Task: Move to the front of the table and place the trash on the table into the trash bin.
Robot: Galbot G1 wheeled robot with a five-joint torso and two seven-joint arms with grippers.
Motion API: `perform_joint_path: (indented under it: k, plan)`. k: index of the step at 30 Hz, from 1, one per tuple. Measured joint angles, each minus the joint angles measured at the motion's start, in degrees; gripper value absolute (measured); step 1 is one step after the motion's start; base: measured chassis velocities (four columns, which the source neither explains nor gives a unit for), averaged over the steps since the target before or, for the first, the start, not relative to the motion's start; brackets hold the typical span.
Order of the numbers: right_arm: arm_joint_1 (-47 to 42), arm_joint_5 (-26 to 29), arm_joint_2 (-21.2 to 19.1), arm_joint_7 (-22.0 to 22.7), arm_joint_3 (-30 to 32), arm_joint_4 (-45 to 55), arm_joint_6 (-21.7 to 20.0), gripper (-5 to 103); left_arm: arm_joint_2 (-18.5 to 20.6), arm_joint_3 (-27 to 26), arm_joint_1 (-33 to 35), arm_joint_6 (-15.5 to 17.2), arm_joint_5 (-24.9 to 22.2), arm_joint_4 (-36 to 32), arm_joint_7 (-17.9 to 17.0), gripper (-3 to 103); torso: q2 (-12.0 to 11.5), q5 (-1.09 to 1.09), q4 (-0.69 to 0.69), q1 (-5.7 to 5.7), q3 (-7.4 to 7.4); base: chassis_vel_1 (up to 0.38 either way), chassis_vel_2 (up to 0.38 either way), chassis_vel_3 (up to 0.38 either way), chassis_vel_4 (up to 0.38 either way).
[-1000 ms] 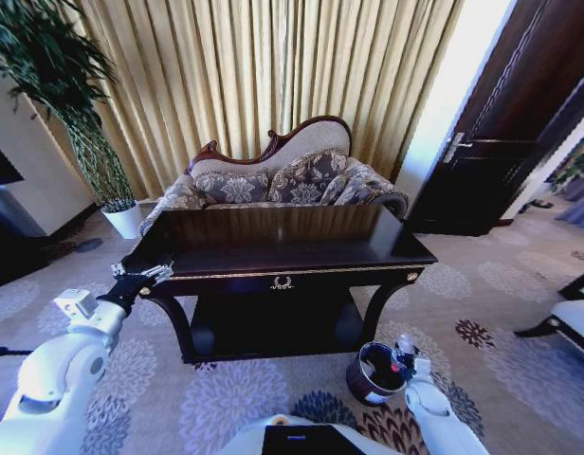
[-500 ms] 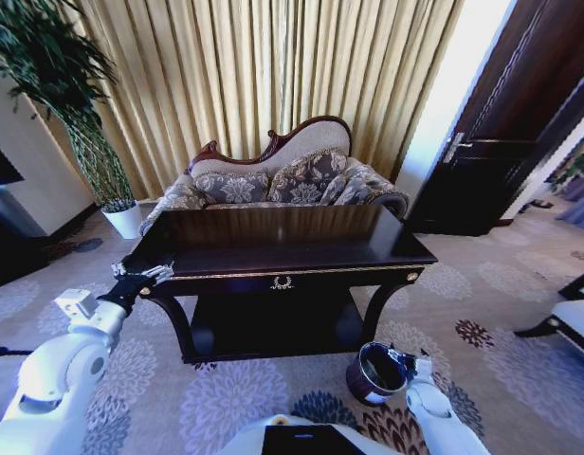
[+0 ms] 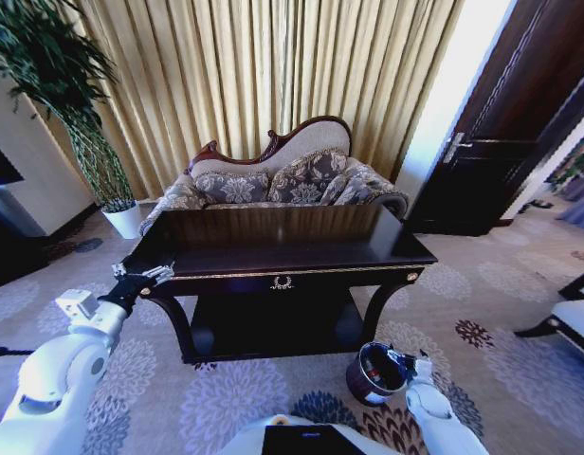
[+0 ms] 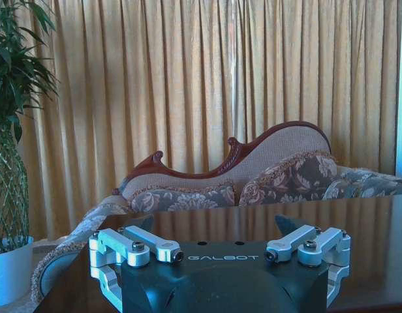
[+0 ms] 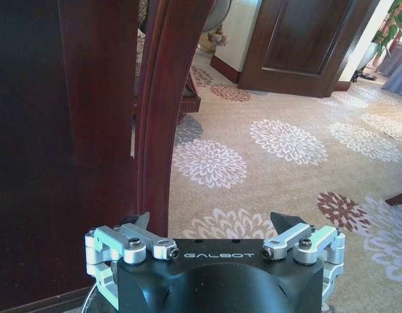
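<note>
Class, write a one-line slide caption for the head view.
Right end effector, open, beside the trash bin at the dark table; left end effector at its left corner.

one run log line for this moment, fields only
left gripper: open, at table left front corner | right gripper: open, over trash bin rim | table top: no trash seen

You cannot see inside the trash bin [image 3: 375,373] clearly: a small red and white patch shows near its rim, too small to name. The right gripper [image 3: 403,360] sits over the bin's edge, hiding part of the rim. In the right wrist view, the right gripper's [image 5: 214,225] body is cut by the picture's edge, and the table [image 5: 90,130] shows just a leg and dark panel. The left gripper's [image 4: 217,225] body likewise runs off the frame. The table's [image 3: 282,237] lower shelf lies in shadow.
</note>
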Motion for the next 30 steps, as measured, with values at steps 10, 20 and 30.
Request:
perform_joint_path:
  k: [10,20,30]
  plan:
    - [-4.0,5.8,-0.9,-1.0,0.1,11.9,-0.9,100,-0.6,-0.1,0.2,0.0,0.0,0.0,0.1,100,0.0,-0.01,0.0,0.0,0.0,0.0,0.0,0.0,0.0]
    - [-12.0,10.4,-4.9,-1.9,-0.3,44.1,-4.8,100,-2.2,-0.9,0.9,0.0,0.8,-0.2,0.6,100,0.0,-0.01,0.0,0.0,0.0,0.0,0.0,0.0,0.0]
    - [-15.0,14.2,-8.6,-1.6,0.6,59.4,-7.6,100,-3.1,-1.5,2.2,-0.3,1.1,-1.1,0.7,100,0.0,0.0,0.0,0.0,0.0,0.0,0.0,0.0,0.0]
